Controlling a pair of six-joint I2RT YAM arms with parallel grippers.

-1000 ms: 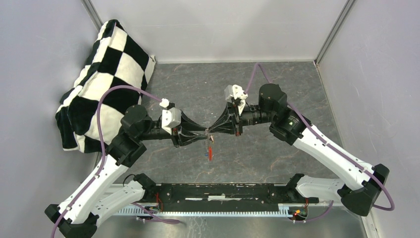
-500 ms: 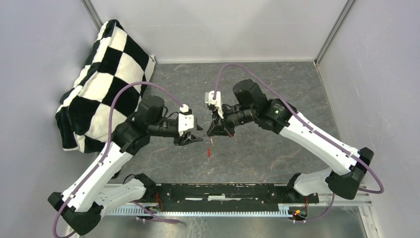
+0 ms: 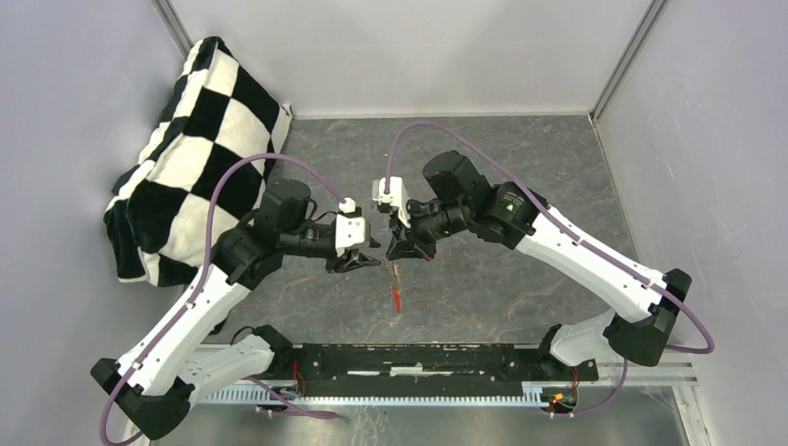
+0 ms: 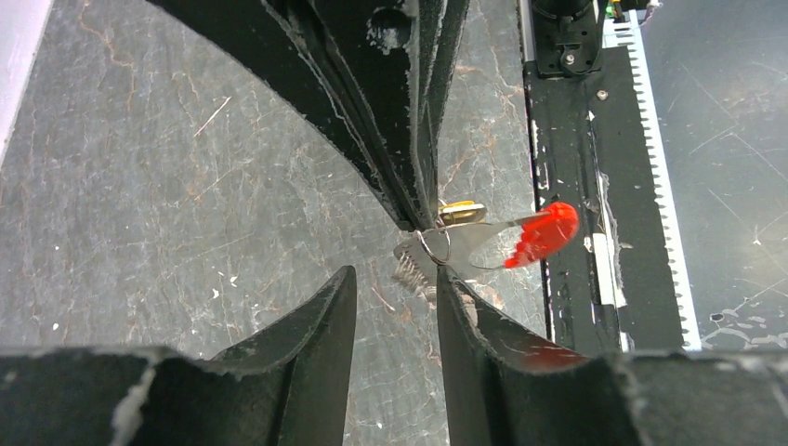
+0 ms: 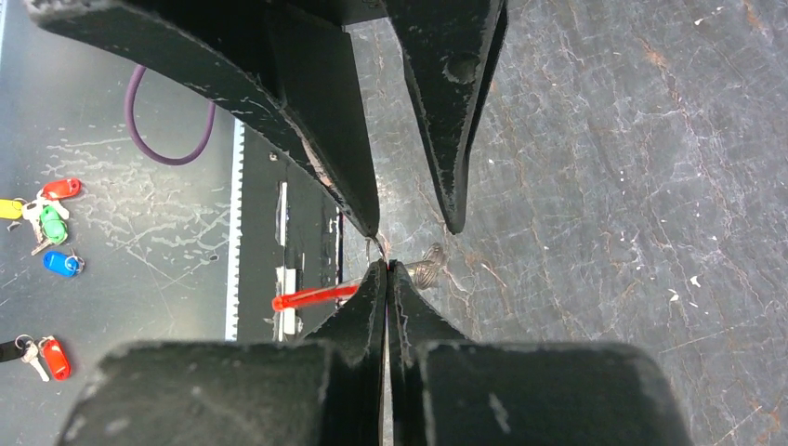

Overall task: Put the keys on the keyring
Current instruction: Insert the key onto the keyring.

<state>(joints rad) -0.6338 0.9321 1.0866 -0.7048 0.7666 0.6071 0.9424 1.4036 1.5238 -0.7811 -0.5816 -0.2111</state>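
Right hand (image 5: 384, 265) pinches the keyring (image 4: 544, 232); left hand (image 4: 395, 275) stands spread just beside it.

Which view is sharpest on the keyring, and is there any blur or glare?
Left wrist: red keyring seen broadside, the best look, but saturated with soft edges; the left gripper's fingers soft up close. Right wrist: keyring edge-on, only a thin red sliver; table crisp. Top external: even light, no glare, keyring too tiny to resolve.

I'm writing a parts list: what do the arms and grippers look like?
The left arm and right arm have white links, black joints and a purple cable looping along each. The left gripper and right gripper have black, tapered, scuffed fingers.
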